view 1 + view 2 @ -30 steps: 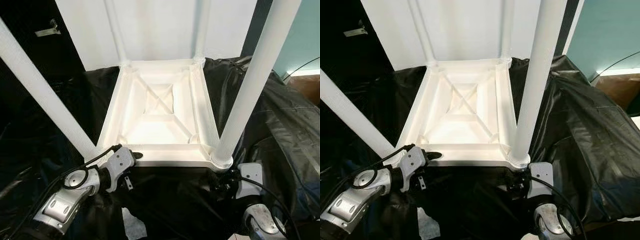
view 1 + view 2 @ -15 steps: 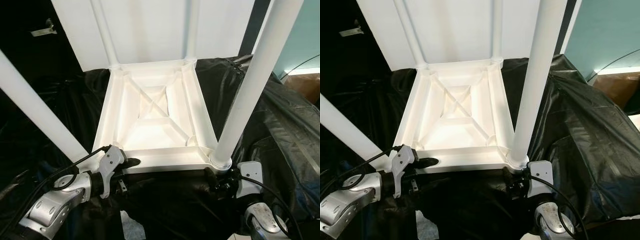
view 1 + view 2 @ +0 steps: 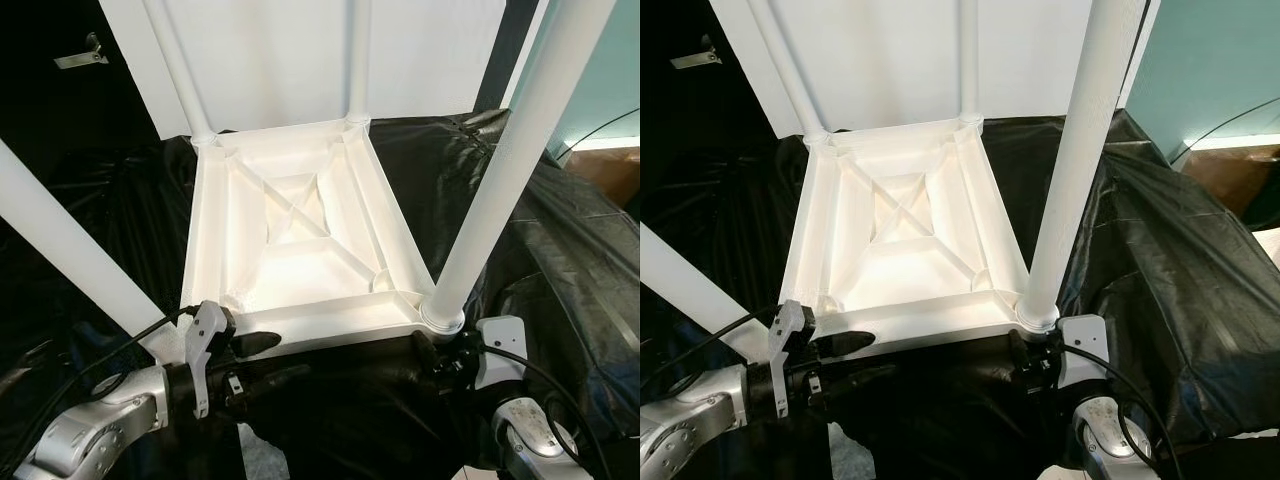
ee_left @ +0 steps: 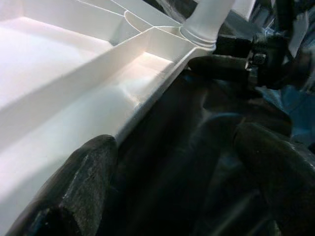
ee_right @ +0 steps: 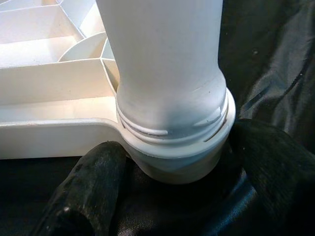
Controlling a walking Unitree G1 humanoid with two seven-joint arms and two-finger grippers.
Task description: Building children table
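I see the white plastic table (image 3: 290,240) lying upside down on black plastic sheeting (image 3: 560,260), its ribbed underside facing up at me. Four white legs stand up from its corners: the near right leg (image 3: 500,180) rises steeply from its socket, the near left leg (image 3: 60,240) slants up and off to the left, and the far left leg (image 3: 178,70) and far right leg (image 3: 358,60) go up in front of a white panel (image 3: 290,60) behind the table.

My left gripper (image 3: 262,358) sits at the near left of the table, along its near edge. Its fingers are spread apart: in the left wrist view one finger (image 4: 74,191) lies against the white rim, and the other sits apart from it over the dark sheeting. It grips nothing that I can see.

My right gripper (image 5: 172,196) is at the near right corner, just under the base of the near right leg. In the right wrist view the two black fingers (image 5: 93,187) stand either side of the round socket (image 5: 177,157) where the leg screws in, with the threaded collar between them. They are spread wide around the socket; I cannot tell if they are pressing on it.

To the far right there is a teal wall (image 3: 610,80) and a patch of brown floor (image 3: 610,170) past the sheeting.
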